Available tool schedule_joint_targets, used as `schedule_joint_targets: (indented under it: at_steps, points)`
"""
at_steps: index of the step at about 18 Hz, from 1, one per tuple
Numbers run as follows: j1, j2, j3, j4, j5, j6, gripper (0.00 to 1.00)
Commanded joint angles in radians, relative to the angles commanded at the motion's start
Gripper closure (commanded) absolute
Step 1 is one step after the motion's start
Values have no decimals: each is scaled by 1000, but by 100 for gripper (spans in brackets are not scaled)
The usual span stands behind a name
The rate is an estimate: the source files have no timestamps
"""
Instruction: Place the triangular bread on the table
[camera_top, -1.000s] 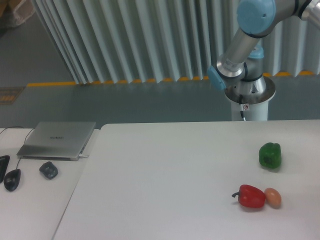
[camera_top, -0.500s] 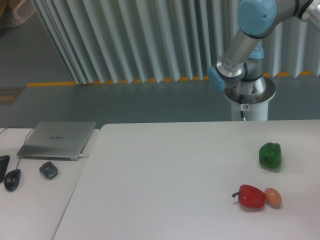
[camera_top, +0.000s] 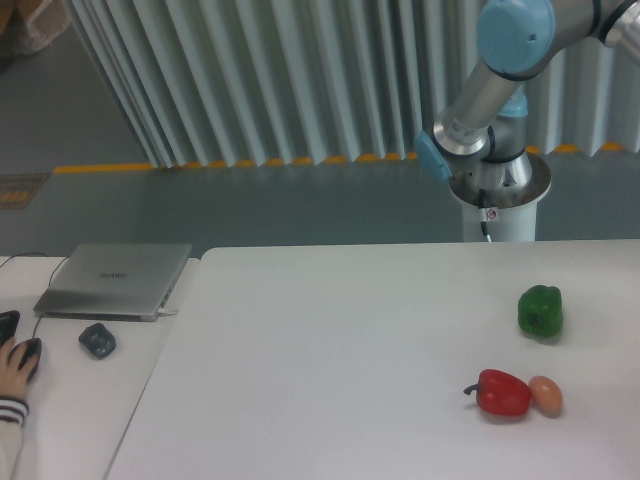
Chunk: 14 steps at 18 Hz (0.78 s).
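Observation:
The triangular bread is out of view. The white table fills the lower part of the camera view. Only the arm's base and elbow show at the upper right, behind the table's far edge. The gripper itself lies beyond the frame, so nothing can be said of its fingers or of anything in them.
A green pepper, a red pepper and a small tan egg sit at the table's right. On the adjoining desk at left are a grey laptop, a dark object and a person's hand on a mouse.
A person's hand has come in at the lower left and rests on the mouse. The arm has shifted only slightly.

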Motion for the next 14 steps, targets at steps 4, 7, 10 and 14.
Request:
schedule_joint_targets:
  at_steps: [4,7,10,14]
  points:
    - [5,-21,21,0,0,-17,46]
    - [8,-20,23,-3,-2,-29,65]
    - [5,-14,21,-14,2,-46,81]
    - [9,11,26,-66,-49,-77,82]
